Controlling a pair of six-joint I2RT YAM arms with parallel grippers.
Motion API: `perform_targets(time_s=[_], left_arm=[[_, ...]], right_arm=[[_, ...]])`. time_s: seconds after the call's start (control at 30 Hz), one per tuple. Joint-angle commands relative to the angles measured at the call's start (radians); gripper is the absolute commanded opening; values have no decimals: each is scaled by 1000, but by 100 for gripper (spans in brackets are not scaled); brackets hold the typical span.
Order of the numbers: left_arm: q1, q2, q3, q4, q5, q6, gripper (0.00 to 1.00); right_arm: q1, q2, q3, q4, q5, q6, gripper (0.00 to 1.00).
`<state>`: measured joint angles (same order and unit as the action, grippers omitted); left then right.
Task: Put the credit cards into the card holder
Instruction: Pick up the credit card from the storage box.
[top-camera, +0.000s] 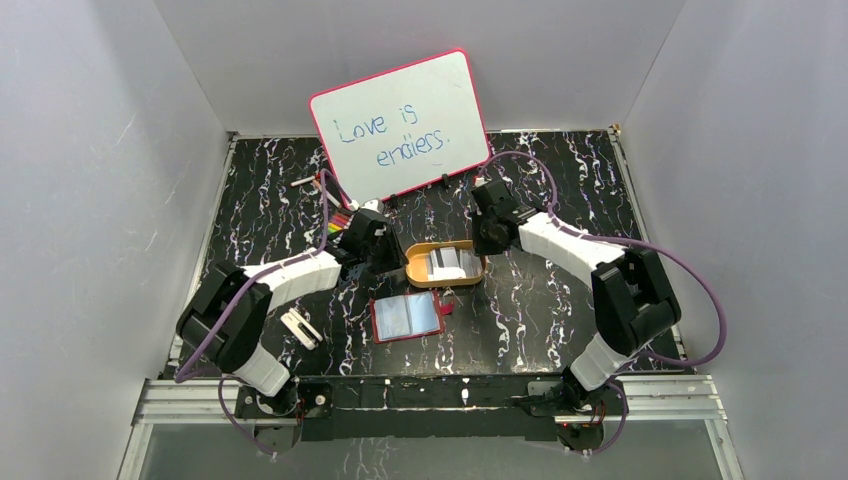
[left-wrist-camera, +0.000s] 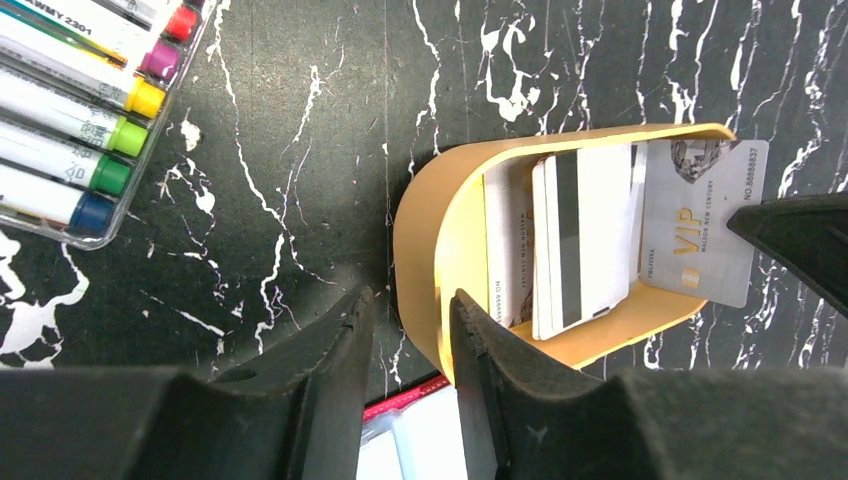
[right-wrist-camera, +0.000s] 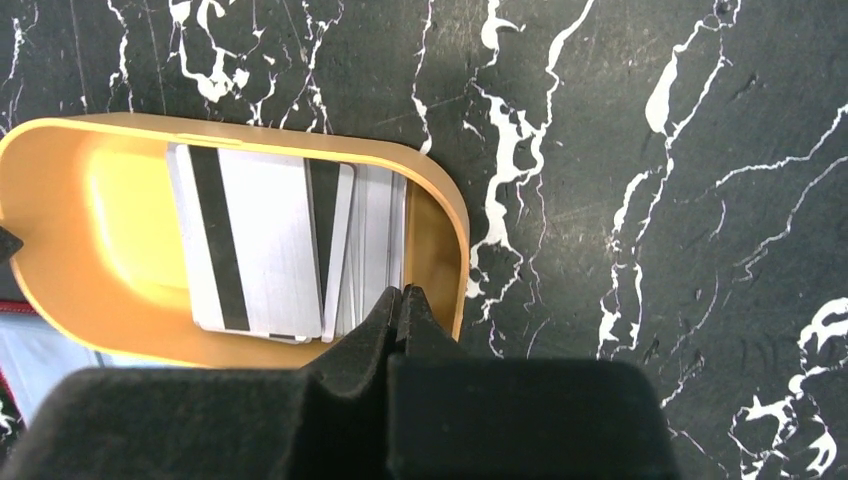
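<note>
- Top view: the black marbled tabletop (top-camera: 540, 300) carries a whiteboard (top-camera: 400, 125) at 12 o'clock, handwritten "Love is endless."
- At the centre lies an orange tray (top-camera: 411, 264) with the credit cards (top-camera: 447, 263) inside it, pale, with dark stripes showing.
- The card holder (top-camera: 407, 317) lies open and flat just at 7 o'clock of the tray, clear sleeves facing up inside a red border.
- The left hand (top-camera: 392, 260) sits at the tray's 9 o'clock end and the right hand (top-camera: 487, 243) at its 3 o'clock end.
- A marker set (top-camera: 337, 225) lies at 10 o'clock of the tray, partly behind the left arm. A small white object (top-camera: 300, 328) lies at 8 o'clock, beside that arm.
- Left wrist view: the two fingers (left-wrist-camera: 330, 385) rise from 6 o'clock and stand apart.
- The tray's rounded end wall shows in the gap, close to the 3 o'clock finger, with a strip of tabletop between it and the other. Whether either finger touches the wall I cannot tell.
- Overlapping cards lie in the tray, one with a dark stripe. At 3 o'clock a grey VIP card (left-wrist-camera: 700, 225) leans out over the tray's far end, and the right hand's tip meets its outer edge.
- The markers' coloured caps show at 10 o'clock, and the card holder's red edge at 6 o'clock.
- Right wrist view: the fingers are pressed together with no gap, their tips at the tray's rim where the cards' edges run in. Whether a card is pinched between them I cannot tell.
- Striped cards lie at 10 o'clock of the tips.
</note>
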<state>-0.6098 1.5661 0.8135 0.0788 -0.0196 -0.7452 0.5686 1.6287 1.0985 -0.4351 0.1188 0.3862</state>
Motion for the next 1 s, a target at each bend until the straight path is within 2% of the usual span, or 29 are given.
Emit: perform_targets(time_s=[0.0,0.27,0.37,0.5,0.63,0.7,0.77,0.87,0.97], left_arm=[[7,-87,31,-30,-28,-5,35],[7,-189,78,-73,-66,-7,46],[7,-280,91,-123,-94,-22,51],[8,-470,24,-87,-96,-74,64],[15,-671,-100,80,9,-91,79],[18,-740,-153,146,123,-100,80],[19,-796,-186,150,169,-125,79],[19,-912,-234,67,143,-140,78],[19,-1041,-314,-80,73,-165,77]], right_arm=[[-2,-89,68,-67,4,-3,0],[-2,-180,134,-134,0,-1,0],[-3,-232,153,-130,-71,7,0],[-2,-369,91,35,-291,29,0],[-2,-450,17,206,-522,110,0],[-3,-488,-46,321,-614,186,0],[-1,-525,-122,455,-678,275,0],[11,-569,-249,631,-703,394,0],[67,-585,-347,669,-629,436,0]])
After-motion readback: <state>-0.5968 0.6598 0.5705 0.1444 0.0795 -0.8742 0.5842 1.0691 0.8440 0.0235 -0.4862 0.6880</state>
